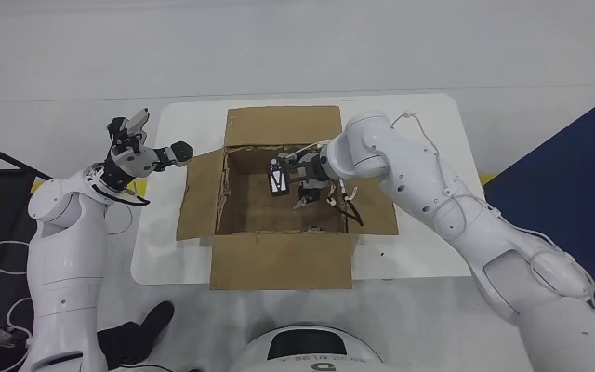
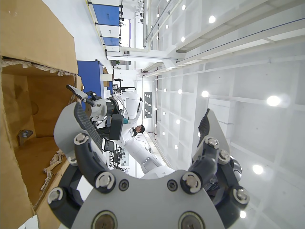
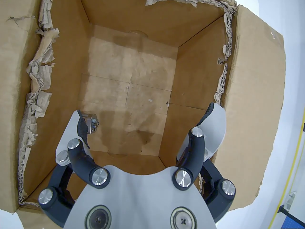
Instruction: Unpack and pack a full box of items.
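A white table (image 1: 428,121) carries a large cardboard box (image 1: 279,270), its four flaps folded outward and its torn, ragged rim open to the camera above. The right arm extends across the box from the robot's right side, and the right gripper (image 3: 145,115) hangs inside the opening, pointing down at the floor of the box. Its fingers are spread wide and hold nothing. The left gripper (image 1: 160,133) sits outside the box, over the table just beside the left flap. Its fingers are also parted wide with nothing between them. The box is almost bare inside. On its stained cardboard floor lies one small metal part (image 3: 91,125), close to a side wall and partly hidden behind one finger of the right gripper in the right wrist view. The part rests apart from both grippers.
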Available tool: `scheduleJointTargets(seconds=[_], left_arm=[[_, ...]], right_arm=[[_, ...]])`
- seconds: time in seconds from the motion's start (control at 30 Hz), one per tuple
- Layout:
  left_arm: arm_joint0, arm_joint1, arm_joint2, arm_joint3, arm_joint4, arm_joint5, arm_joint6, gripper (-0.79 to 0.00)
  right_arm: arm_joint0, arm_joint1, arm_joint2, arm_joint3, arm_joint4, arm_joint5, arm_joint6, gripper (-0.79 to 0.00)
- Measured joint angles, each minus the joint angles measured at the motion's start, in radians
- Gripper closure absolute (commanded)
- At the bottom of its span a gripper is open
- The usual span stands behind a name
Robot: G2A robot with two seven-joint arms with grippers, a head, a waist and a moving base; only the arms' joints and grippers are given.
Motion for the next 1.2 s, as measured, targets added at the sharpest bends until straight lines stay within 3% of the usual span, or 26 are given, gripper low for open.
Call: scheduleJointTargets(seconds=[0.33, 0.6, 0.7, 1.07, 1.2], left_arm=[[0.000, 0.000, 0.000, 0.000, 0.000, 0.000, 0.000, -0.785], [0.000, 0.000, 0.000, 0.000, 0.000, 0.000, 0.000, -0.785], [0.000, 0.000, 0.000, 0.000, 0.000, 0.000, 0.000, -0.785], [0.000, 0.000, 0.000, 0.000, 0.000, 0.000, 0.000, -0.785], [0.000, 0.000, 0.000, 0.000, 0.000, 0.000, 0.000, -0.785]], right_arm=[[-0.018, -0.003, -0.021, -0.007, -0.014, 0.025, 0.017, -0.785], [-0.016, -0.016, -0.089, 0.014, 0.027, 0.073, 0.139, -0.785], [0.004, -0.023, -0.126, 0.038, 0.068, 0.105, 0.170, -0.708], [0.094, -0.058, -0.282, 0.191, 0.284, 0.200, 0.265, -0.625], [0.123, -0.065, -0.346, 0.225, 0.327, 0.205, 0.270, -0.560]])
